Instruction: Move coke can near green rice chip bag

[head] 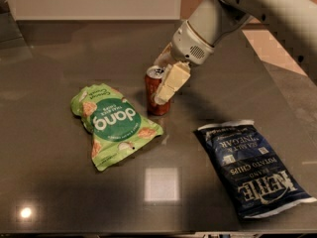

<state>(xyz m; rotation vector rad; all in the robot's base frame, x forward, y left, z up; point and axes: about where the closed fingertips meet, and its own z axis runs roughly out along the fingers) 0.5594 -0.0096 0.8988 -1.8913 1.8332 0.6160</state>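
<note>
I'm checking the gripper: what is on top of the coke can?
The coke can has a bare silver top. The gripper is open around its body; one pale finger crosses the front, covering the label, the other mostly hidden behind.

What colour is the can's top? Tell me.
Silver, on a red can, clearest in the camera view; gripper jaws are open around it.
</note>
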